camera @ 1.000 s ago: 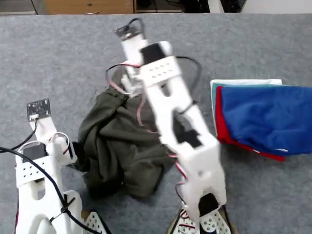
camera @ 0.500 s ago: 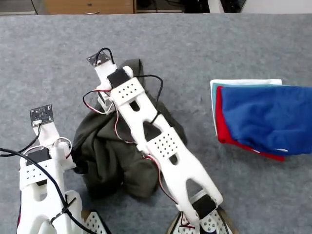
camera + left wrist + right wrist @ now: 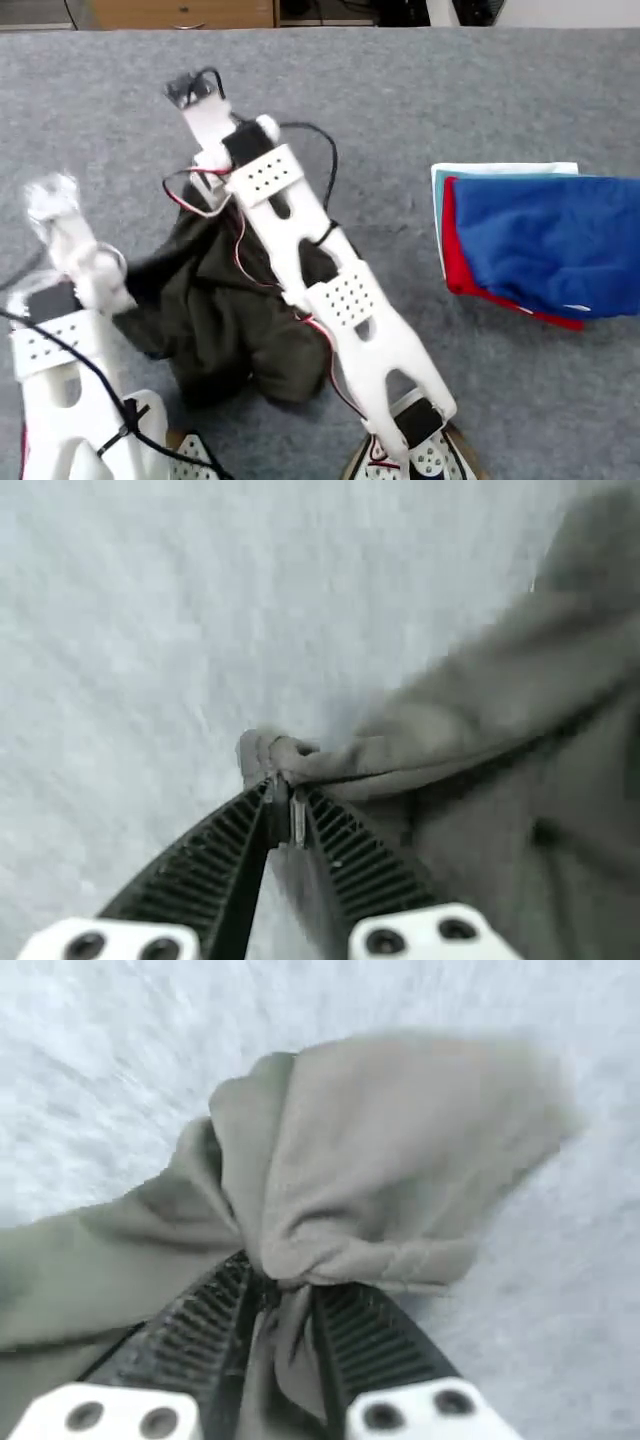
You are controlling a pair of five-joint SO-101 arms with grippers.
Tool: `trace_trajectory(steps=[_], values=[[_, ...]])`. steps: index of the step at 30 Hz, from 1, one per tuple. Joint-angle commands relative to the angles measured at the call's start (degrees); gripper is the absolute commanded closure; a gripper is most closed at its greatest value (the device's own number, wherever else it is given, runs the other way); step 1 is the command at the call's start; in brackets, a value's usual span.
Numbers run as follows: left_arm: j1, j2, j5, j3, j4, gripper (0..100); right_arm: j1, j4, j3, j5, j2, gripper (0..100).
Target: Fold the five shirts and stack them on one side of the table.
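The olive shirt lies crumpled on the grey tabletop between the two arms, in the left half. The left tool is clamped on a bunched edge at the shirt's left side, and the right tool pinches a gathered fold at its far end. Well off to the right sits a stack of folded shirts, blue on top, with red, teal and white edges showing beneath.
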Motion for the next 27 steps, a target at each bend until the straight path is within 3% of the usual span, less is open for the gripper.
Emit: trace_trajectory(steps=[1, 11, 16, 21, 25, 27], values=[[-3.87, -0.04, 0.44, -16.18, 0.35, 98, 2.59, -4.75, -5.32, 2.46, -11.56, 99.5], [-8.09, -0.04, 0.44, -48.35, -0.09, 98, 4.18, -30.33, -11.82, 4.84, -24.31, 99.5], [-12.04, 1.27, 0.26, -64.62, 0.0, 98, 4.44, -32.62, -11.74, 4.84, -33.19, 99.5], [-14.07, 2.24, 0.26, -66.81, 2.11, 98, 8.13, -16.18, -11.65, 4.75, -39.34, 99.5], [-9.58, 0.84, 0.09, -62.59, 13.1, 98, 10.95, 5.01, -11.56, 4.92, -37.76, 99.5], [-5.1, -0.04, 0.09, -59.08, 18.73, 98, 12.62, 8.88, -10.77, 4.48, -34.77, 99.5]])
